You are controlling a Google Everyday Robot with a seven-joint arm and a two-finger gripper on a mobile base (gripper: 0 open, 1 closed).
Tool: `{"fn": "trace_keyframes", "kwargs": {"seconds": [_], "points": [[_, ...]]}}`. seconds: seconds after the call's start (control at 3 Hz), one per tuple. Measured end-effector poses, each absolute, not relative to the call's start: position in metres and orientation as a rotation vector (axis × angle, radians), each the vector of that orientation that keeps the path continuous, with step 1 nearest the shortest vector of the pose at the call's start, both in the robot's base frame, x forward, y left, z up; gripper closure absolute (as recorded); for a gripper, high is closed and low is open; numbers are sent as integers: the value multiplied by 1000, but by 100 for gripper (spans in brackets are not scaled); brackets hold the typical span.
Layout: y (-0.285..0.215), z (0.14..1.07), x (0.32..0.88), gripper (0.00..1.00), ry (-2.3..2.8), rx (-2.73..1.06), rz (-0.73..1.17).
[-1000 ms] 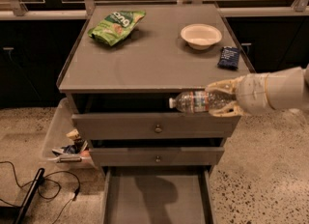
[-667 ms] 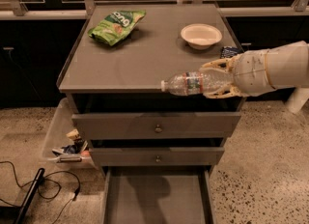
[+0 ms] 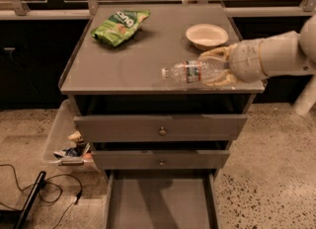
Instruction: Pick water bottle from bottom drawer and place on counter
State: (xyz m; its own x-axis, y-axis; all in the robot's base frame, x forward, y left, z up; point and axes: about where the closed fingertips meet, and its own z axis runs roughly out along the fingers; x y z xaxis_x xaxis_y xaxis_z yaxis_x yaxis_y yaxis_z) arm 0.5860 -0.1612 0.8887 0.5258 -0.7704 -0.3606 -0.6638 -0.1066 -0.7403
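At the front right of the grey counter (image 3: 123,70), the claw (image 3: 215,67) clamped on a sideways water bottle (image 3: 190,71); speckled floor (image 3: 266,173) below.

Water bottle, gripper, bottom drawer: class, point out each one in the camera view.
water bottle (image 3: 186,71), camera view, label band.
gripper (image 3: 211,68), camera view, midway between fingertips, above the counter (image 3: 123,70).
bottom drawer (image 3: 160,198), camera view, bare floor.

Gripper (image 3: 215,67) at counter (image 3: 123,70) front-right corner clasps water bottle (image 3: 190,71), bottle base hidden from us, label unreadable. We cannot tell if bottle touches counter. Arm (image 3: 276,55) cut by right edge. Bottom drawer (image 3: 158,198), below counter, cropped at front. Clutter (image 3: 74,150) left of counter indistinct.
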Motion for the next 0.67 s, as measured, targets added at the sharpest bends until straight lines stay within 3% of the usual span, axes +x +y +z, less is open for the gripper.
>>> {"fn": "trace_keyframes", "kwargs": {"seconds": [0.33,0.67], "points": [[-152,904,637,100,1170,-1788,-163],[-133,910,673,100,1157,-1744,-62]]}}
